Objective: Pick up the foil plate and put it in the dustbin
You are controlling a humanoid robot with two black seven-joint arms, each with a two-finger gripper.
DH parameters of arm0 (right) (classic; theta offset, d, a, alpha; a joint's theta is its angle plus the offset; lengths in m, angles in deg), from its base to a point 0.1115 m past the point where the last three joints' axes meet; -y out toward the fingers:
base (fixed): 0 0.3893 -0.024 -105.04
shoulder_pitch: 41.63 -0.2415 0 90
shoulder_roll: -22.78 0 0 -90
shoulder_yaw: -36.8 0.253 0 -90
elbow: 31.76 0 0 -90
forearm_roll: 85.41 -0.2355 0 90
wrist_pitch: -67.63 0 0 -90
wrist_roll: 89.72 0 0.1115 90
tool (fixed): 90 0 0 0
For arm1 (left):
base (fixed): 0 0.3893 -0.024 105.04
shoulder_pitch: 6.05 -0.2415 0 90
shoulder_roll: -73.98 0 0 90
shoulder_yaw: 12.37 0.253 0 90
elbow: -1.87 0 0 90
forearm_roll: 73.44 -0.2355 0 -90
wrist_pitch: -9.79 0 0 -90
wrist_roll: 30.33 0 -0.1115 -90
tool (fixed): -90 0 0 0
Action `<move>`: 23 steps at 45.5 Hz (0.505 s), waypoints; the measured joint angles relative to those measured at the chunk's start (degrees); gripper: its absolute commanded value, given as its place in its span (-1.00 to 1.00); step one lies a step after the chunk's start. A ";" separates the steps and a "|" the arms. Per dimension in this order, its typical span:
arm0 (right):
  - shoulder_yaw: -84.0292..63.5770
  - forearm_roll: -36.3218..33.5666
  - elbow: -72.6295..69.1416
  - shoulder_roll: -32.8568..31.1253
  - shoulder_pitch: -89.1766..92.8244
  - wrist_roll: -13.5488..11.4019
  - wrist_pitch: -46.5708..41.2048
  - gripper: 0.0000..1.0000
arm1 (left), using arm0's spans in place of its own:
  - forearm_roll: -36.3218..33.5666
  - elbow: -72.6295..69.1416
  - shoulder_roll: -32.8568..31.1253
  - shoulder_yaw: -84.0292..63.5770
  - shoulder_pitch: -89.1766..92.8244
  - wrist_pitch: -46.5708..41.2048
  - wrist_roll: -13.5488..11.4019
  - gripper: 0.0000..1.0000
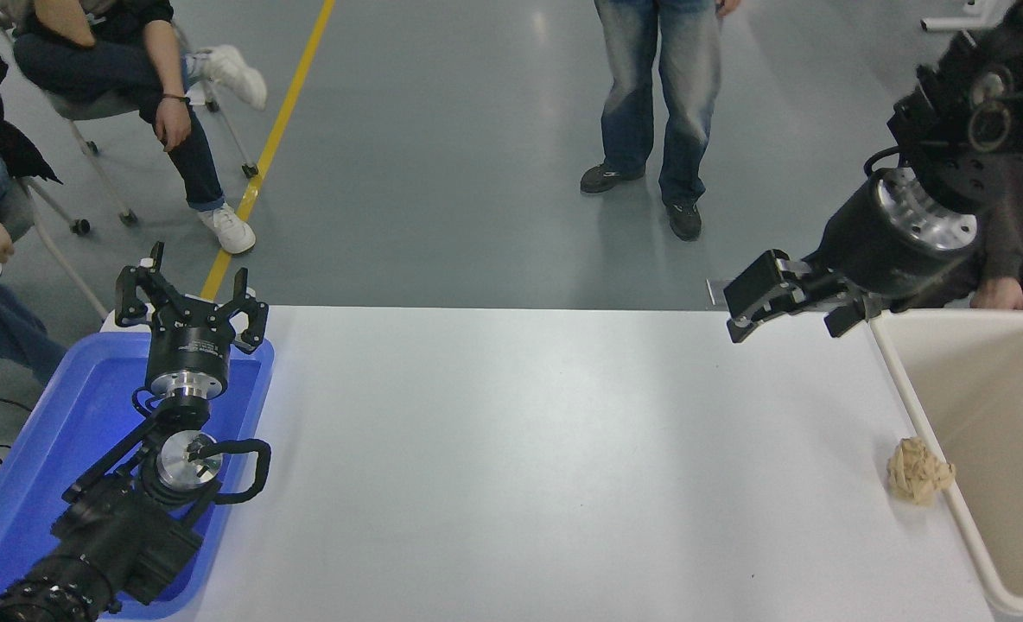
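Head view: right gripper (779,309) is held over desk's far right edge, fingers apart, empty; foil plate isn't seen anywhere, dustbin (918,406) sits off the right edge. Left gripper (190,304) is parked open at the far left corner. Plate should be located before any reach, w/ paper ball (919,471) by the bin left alone.

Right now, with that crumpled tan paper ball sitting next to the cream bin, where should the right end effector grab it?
Probably from straight above, pinching the paper ball across its near and far sides. It sits against the dustbin wall, so a finger likely would not fit on its right side. It is lumpy and roundish, with no edge to hook. The right end effector is open and empty.
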 measured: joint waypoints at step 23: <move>-3.74 -4.08 -4.04 3.33 -5.81 -0.14 -0.67 1.00 | 0.00 -0.04 0.00 -0.06 0.00 0.00 0.00 0.98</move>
